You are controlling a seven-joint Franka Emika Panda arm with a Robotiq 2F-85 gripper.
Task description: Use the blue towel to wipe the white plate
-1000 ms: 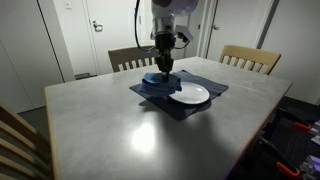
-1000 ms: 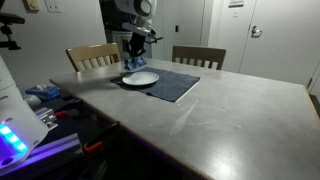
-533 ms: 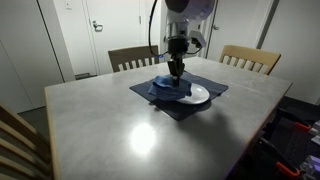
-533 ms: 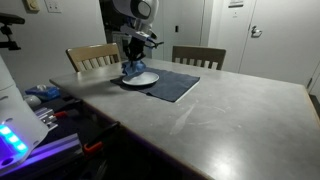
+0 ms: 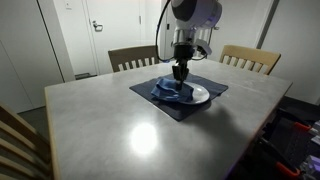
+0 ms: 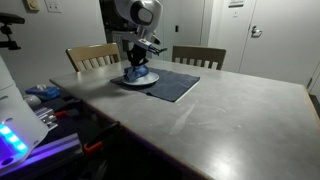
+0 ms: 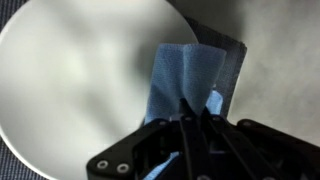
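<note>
Claw (image 7: pixel 192 106) state: clenched on the towel (image 7: pixel 186 78). In the wrist view the two fingers (image 7: pixel 183 126) stand close together with a fold of blue cloth pinched between them.

Towel vs claw: the cloth lies bunched below the fingertips and spreads out past them. It rests on the plate (image 7: pixel 80 80). It lies over one side of the rim and reaches the dark mat (image 7: pixel 233 68) beyond. Most of the plate's white face is uncovered.

In an exterior view the claw (image 5: pixel 180 73) points down at a slant. The towel (image 5: pixel 170 90) is bunched under it, and the bare part of the plate (image 5: pixel 198 95) shows on the side toward the counter's right edge. In an exterior view the claw (image 6: pixel 137 67) is low over the towel (image 6: pixel 134 75), which sits on top of the plate (image 6: pixel 143 81).

Layout: the plate rests on the mat (image 5: pixel 178 104). The mat lies on the grey counter (image 5: pixel 110 130) close to the far edge, in front of two wooden chairs (image 5: pixel 133 57) (image 5: pixel 250 58). It sits well away from the near edge.

Writing: a small white sign (image 6: pixel 237 3) is on the wall beside the back door, too small to read. Plate, towel and mat are plain.
</note>
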